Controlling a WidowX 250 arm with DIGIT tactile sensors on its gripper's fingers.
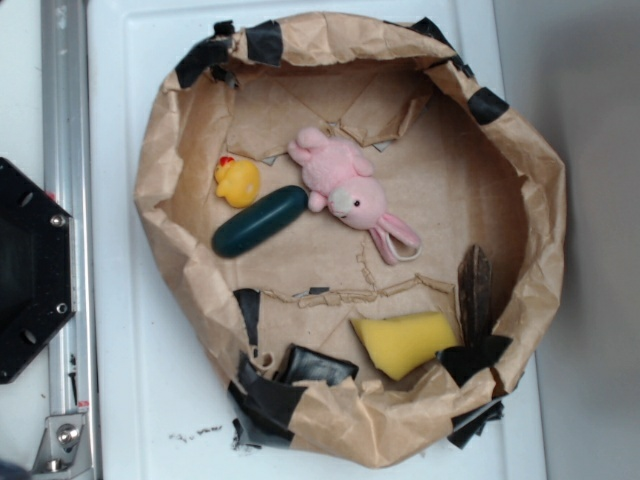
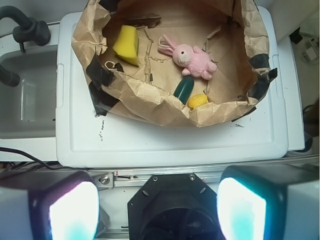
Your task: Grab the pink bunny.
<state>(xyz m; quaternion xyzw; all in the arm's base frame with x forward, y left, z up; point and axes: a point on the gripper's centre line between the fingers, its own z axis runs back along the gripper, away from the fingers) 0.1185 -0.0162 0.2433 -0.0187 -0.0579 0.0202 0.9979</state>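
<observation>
1. A pink bunny (image 1: 347, 186) lies near the middle of a crumpled brown-paper basin (image 1: 545, 215), its white face turned toward the basin's centre and its long ears trailing away from its body in a pale loop across the paper floor
2. Just beside the bunny, a dark green oblong object (image 1: 259, 221) lies on a slant, one rounded end close to the plush toy's head; whether the two touch cannot be told from either view
3. A small yellow duck (image 1: 238, 181) sits next to the green object's other side, near the basin's wall
4. Well apart from that trio, a yellow sponge wedge (image 1: 405, 343) rests against the paper wall, with a dark brown strip (image 1: 474, 293) standing close to it
5. Patches of black tape (image 1: 264, 41) hold the paper rim together at several points around the edge
6. The basin stands on a white plastic lid (image 2: 170, 142), flanked by a metal rail (image 1: 63, 120) and a black hexagonal base (image 1: 30, 270)
7. In the wrist view the gripper (image 2: 157, 205) hangs well back from the basin, outside its rim, its two pale glowing fingers (image 2: 74, 210) set wide apart with nothing between them, and the bunny lies untouched inside
</observation>
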